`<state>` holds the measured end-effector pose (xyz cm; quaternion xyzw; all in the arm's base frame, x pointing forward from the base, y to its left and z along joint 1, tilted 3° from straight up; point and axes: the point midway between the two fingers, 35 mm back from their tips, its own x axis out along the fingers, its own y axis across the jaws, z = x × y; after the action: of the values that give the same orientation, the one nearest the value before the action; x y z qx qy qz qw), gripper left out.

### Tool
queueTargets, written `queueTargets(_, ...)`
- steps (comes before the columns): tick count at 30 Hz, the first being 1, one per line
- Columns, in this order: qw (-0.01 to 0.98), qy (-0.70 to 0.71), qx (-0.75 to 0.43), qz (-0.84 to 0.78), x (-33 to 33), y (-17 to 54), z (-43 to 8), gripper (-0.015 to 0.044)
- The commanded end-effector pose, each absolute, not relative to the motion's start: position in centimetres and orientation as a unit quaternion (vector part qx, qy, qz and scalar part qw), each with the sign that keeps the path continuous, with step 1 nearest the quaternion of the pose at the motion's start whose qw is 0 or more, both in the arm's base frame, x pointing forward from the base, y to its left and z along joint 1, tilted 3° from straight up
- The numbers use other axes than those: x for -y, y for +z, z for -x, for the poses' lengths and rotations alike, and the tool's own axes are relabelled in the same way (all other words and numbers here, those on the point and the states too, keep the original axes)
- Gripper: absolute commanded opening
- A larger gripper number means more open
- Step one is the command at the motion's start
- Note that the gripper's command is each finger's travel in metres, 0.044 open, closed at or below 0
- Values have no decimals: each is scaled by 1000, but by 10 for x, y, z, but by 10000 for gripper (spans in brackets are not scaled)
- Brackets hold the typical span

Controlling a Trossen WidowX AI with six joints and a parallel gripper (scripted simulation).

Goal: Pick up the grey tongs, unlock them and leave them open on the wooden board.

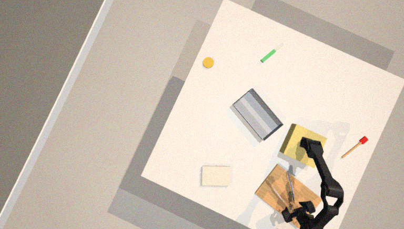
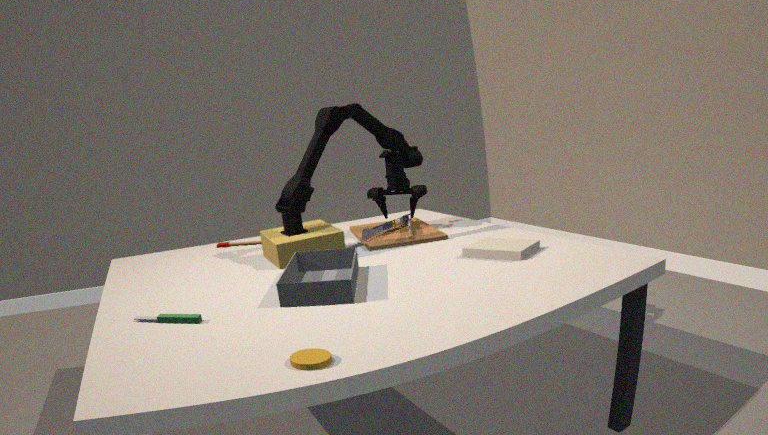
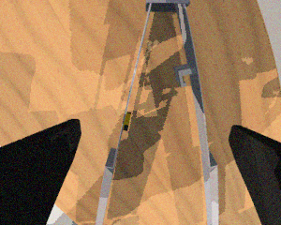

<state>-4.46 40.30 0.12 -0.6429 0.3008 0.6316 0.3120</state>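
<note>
The grey tongs [image 1: 290,181] [image 2: 376,231] [image 3: 194,89] are spread in a V over the wooden board [image 1: 263,191] [image 2: 431,234] [image 3: 37,80]. Their hinge is at the top of the wrist view, and the two arms part downward, running out of view. A small yellow mark [image 3: 126,121] shows on the left arm. In the exterior view the tongs look slightly tilted; I cannot tell whether they lie fully on the board. My gripper [image 1: 296,211] [image 2: 399,217] [image 3: 157,130] is wide open, pointing down over the tongs, one finger outside each arm, touching neither in the wrist view.
The roasting tin [image 1: 272,132] [image 2: 317,292] holds no tongs. The yellow base block [image 1: 298,131] [image 2: 274,249] stands beside the board. A cream block [image 1: 215,176] [image 2: 501,249], a green-handled tool [image 1: 268,56] [image 2: 178,318], an orange disc [image 1: 208,62] [image 2: 310,358] and a red-headed stick [image 1: 363,140] [image 2: 223,244] lie apart.
</note>
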Motion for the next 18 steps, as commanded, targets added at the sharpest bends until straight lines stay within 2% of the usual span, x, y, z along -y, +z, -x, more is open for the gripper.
queueTargets(1,312,631,-301,644,-400,5,51,440)
queueTargets(11,306,632,-303,644,-315,74,157,440)
queueTargets(18,306,632,-304,644,-307,79,164,440)
